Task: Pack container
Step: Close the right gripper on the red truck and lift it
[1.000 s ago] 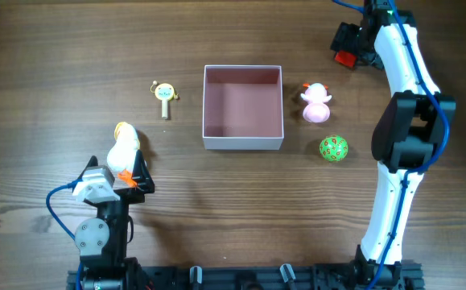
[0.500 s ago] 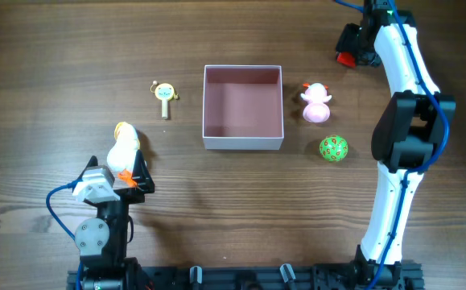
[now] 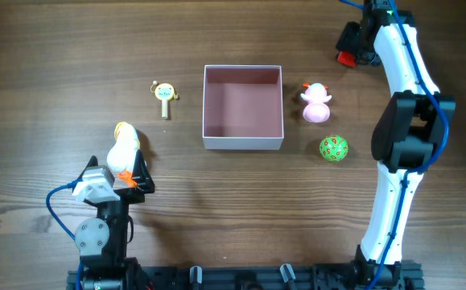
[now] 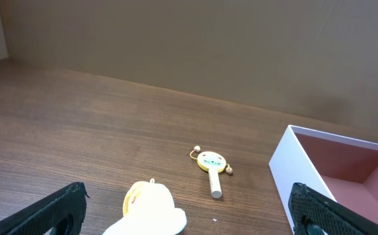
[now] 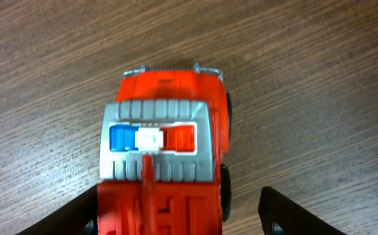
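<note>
The container (image 3: 243,138), a shallow white box with a pink inside, stands mid-table with nothing in it, and its corner (image 4: 293,170) shows in the left wrist view. My right gripper (image 3: 352,47) hangs at the far right over a red fire truck (image 3: 344,58). In the right wrist view the truck (image 5: 166,150) lies between the open fingers of that gripper (image 5: 179,220); the left finger is against its side and the right finger (image 5: 293,212) stands a little apart. My left gripper (image 4: 189,222) is open at the front left, with a white and yellow duck (image 4: 151,207) (image 3: 123,149) on the table below and beyond its fingers, untouched.
A small yellow rattle (image 3: 165,94) (image 4: 209,166) lies left of the container. On the container's right stand a pink toy (image 3: 316,103) and, nearer the front, a green ball (image 3: 333,149). The right arm (image 3: 410,121) runs down the table's right side.
The right gripper's head has shifted very slightly over the red truck. The left arm and the toys have not moved.
</note>
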Tool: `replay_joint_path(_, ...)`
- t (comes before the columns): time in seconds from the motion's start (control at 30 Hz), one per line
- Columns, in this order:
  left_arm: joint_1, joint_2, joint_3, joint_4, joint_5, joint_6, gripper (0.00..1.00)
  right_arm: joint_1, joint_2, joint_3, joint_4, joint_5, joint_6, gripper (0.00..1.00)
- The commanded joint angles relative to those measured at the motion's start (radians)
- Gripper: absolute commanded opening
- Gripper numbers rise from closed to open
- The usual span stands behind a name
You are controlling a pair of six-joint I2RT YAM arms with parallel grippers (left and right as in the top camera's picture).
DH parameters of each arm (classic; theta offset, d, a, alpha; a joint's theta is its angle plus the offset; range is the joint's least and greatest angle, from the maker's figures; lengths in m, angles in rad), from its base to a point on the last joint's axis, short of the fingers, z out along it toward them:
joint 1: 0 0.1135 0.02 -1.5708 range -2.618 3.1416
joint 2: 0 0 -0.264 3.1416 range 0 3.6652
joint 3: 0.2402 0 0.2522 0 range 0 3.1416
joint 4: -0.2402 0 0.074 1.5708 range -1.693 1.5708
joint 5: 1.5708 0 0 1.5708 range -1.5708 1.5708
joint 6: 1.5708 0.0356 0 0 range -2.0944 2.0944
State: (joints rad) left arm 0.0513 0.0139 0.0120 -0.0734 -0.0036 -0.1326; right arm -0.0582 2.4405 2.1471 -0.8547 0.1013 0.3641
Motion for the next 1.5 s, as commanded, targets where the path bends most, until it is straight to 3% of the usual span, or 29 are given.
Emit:
replay_joint_path(0.0, -0.008, -0.006, -0.006, 0.003, -0.013, 0.020, 1.00, -0.005, 0.015, -0.002, 0.023, 0.031, -0.025, 0.74)
replay_joint_path(0.27, -0.008, -0.006, -0.006, 0.002, -0.013, 0.020, 1.00, -0.005, 0.015, -0.002, 0.062, 0.031, -0.061, 0.73)
replay_joint_path(0.53, -0.008, -0.006, -0.006, 0.003, -0.013, 0.020, 1.00, -0.005, 0.015, -0.002, 0.056, 0.034, -0.127, 0.63)
replay_joint_path(0.7, -0.008, -0.006, -0.006, 0.003, -0.013, 0.020, 1.00, -0.005, 0.015, -0.002, 0.054, 0.034, -0.128, 0.54)
replay_joint_path(1.1, -0.008, -0.006, -0.006, 0.003, -0.013, 0.020, 1.00, -0.005, 0.015, -0.002, 0.055, 0.034, -0.127, 0.42)
replay_joint_path(1.47, -0.008, -0.006, -0.006, 0.003, -0.013, 0.020, 1.00, -0.005, -0.021, -0.001, 0.054, 0.034, -0.127, 0.39)
